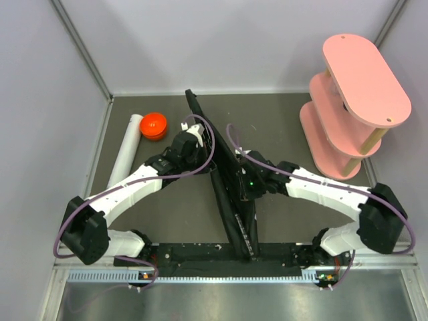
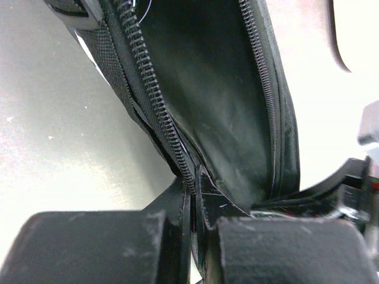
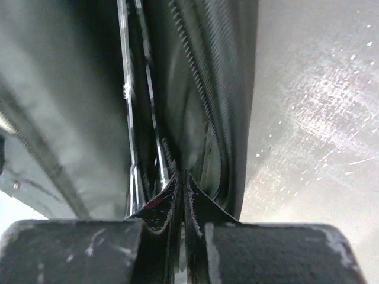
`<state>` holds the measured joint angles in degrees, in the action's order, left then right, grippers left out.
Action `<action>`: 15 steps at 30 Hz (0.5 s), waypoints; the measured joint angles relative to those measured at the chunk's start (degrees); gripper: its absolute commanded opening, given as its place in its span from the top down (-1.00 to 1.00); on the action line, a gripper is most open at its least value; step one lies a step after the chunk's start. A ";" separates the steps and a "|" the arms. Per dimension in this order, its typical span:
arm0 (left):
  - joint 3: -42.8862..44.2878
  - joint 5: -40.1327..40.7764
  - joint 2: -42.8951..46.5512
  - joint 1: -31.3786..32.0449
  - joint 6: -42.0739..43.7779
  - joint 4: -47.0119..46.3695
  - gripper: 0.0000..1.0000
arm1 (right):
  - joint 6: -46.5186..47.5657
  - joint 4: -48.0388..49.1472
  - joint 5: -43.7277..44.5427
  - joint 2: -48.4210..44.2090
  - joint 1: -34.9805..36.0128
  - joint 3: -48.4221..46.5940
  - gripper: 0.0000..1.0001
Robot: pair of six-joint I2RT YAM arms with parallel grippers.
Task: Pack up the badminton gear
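The black racket bag [image 1: 231,214] stands on its edge, running from the back middle of the table toward the arm bases. Its mouth is unzipped, with zipper teeth along both sides [image 2: 148,89]. My left gripper [image 1: 198,137] [image 2: 195,192] is shut on the bag's left zipper edge about midway along. My right gripper [image 1: 245,179] [image 3: 181,177] is shut at the bag's other edge [image 3: 213,89] further toward me. Thin shiny racket frames [image 3: 127,100] show inside the bag. The white tube [image 1: 127,150] lies at the back left, with its orange cap [image 1: 154,126] beside its far end.
A pink tiered oval shelf [image 1: 358,100] stands at the back right. Grey walls close the table at the back and both sides. Bare table surface [image 1: 180,214] lies between the bag and the left arm.
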<state>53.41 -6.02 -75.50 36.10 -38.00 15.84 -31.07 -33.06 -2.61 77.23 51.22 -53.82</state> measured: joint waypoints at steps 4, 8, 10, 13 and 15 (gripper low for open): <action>-0.28 -0.22 0.02 0.00 -1.60 -0.90 1.00 | -3.93 -0.39 4.42 5.18 1.66 -2.10 1.00; -0.61 -0.31 0.02 0.00 -3.78 -2.14 1.00 | -6.58 -0.52 6.71 9.16 4.37 -2.86 1.00; -0.63 0.07 0.02 0.00 -4.74 -2.32 1.00 | -7.56 -1.25 7.98 10.32 5.77 -2.84 1.00; -0.63 1.05 0.04 0.07 -5.64 -2.51 1.00 | -8.28 -2.75 9.14 10.23 7.56 -2.62 1.00; -0.63 1.84 0.04 0.07 -5.86 -2.54 1.00 | -8.61 -3.80 9.18 9.81 8.72 -1.60 1.00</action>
<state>52.77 -4.19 -75.46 36.16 -43.86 13.30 -39.68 -36.86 6.57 87.05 59.94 -55.42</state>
